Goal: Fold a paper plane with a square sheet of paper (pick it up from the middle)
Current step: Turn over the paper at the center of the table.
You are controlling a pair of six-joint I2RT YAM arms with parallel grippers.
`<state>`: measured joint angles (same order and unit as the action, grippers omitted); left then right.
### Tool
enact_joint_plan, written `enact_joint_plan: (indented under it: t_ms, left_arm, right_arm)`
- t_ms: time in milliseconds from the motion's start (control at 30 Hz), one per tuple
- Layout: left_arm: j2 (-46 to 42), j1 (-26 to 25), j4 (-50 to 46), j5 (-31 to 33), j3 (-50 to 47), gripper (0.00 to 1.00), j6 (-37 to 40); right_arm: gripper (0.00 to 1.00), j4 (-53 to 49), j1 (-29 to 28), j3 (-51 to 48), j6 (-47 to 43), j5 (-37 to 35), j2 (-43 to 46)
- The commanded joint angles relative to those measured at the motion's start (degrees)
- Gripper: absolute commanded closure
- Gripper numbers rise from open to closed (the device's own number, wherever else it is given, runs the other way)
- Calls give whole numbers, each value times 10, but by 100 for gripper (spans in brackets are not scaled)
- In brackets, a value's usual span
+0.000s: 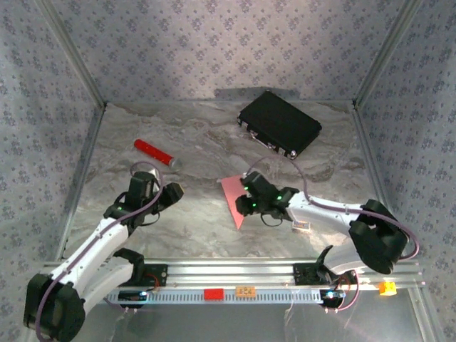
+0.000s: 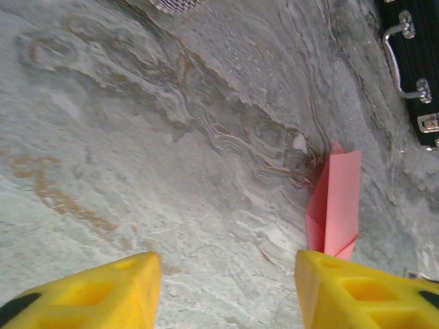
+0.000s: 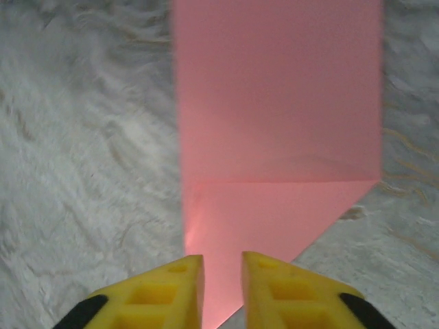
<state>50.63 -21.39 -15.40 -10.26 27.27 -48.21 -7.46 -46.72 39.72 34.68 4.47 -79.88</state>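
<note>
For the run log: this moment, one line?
paper: partly folded, on table | left pincer: open, empty | right pincer: narrow over paper's point, grip unclear

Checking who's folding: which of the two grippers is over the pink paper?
The right gripper, jaws narrowly apart above the folded pink paper; the left gripper hangs over the marble table, jaws wider.

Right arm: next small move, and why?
Probably close the right gripper on the pink paper. Its jaws stand narrowly apart, and the near pointed end of the half-folded sheet shows in the gap. The left gripper hangs open over bare table beside the paper, so it pins nothing.
</note>
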Motion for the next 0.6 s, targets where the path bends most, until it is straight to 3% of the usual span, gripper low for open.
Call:
enact_joint_plan:
  t_ms: [0, 333, 567]
  left_arm:
    - [24, -7, 43, -39, 20, 52, -9]
    - [89, -47, 59, -35, 46, 57, -11]
    - [105, -52, 63, -37, 52, 59, -12]
  right_arm:
    - [85, 152, 35, -50, 72, 137, -7]
    - [92, 229, 53, -54, 116, 195, -108]
    - [92, 241, 51, -58, 195, 162, -161]
